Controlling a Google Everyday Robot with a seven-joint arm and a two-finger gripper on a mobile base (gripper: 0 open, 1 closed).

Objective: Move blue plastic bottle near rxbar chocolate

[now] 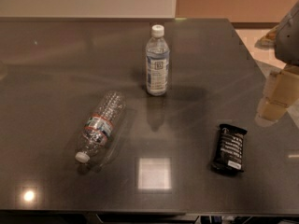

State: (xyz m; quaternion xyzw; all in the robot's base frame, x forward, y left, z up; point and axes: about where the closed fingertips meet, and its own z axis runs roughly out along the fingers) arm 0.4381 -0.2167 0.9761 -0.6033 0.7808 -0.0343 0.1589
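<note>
The blue plastic bottle (pixel 157 61) stands upright at the back middle of the dark table (pixel 56 78). It has a white cap and a pale label with a small dark square logo. The rxbar chocolate (pixel 229 149) is a flat black wrapped bar with white lettering. It lies at the front right of the table. My gripper (pixel 275 99) hangs at the right edge of the view, above the table's right side. It is to the upper right of the bar and well to the right of the bottle. It holds nothing that I can see.
A ribbed clear bottle (pixel 100 125) with a red-and-blue label lies on its side at the left middle, cap toward the front. The table's right edge runs close under the gripper, with pale floor beyond it. A wall stands behind the table.
</note>
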